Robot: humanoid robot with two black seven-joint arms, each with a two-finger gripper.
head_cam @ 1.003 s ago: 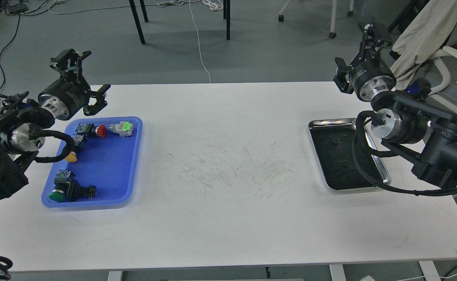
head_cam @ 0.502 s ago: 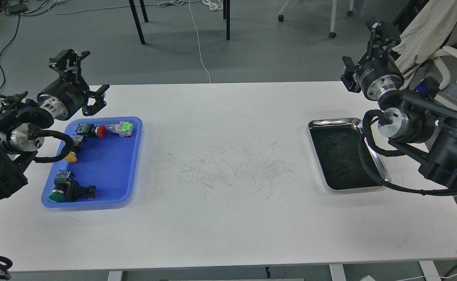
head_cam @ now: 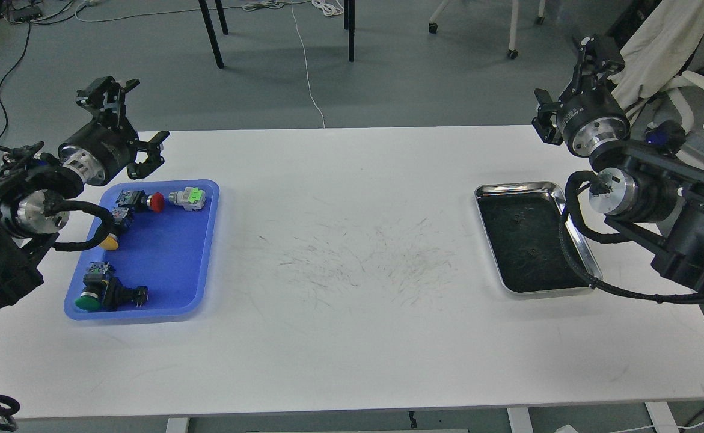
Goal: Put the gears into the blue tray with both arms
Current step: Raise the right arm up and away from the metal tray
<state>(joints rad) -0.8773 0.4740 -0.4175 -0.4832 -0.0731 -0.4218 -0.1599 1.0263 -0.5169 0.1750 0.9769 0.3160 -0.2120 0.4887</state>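
The blue tray lies at the table's left end. No gears can be seen on the dark bottom of the silver tray at the right. My left gripper hovers just beyond the blue tray's far left corner, its fingers spread wide and holding nothing. My right gripper is raised past the silver tray's far right corner, over the table's back edge. It is open and holds nothing.
Several push-button switches with red, green, yellow and dark green caps lie in the blue tray. A chair draped with beige cloth stands behind the right arm. Table legs stand on the floor beyond.
My right arm has drawn back to the right, uncovering more of the silver tray. My left arm has hardly moved.
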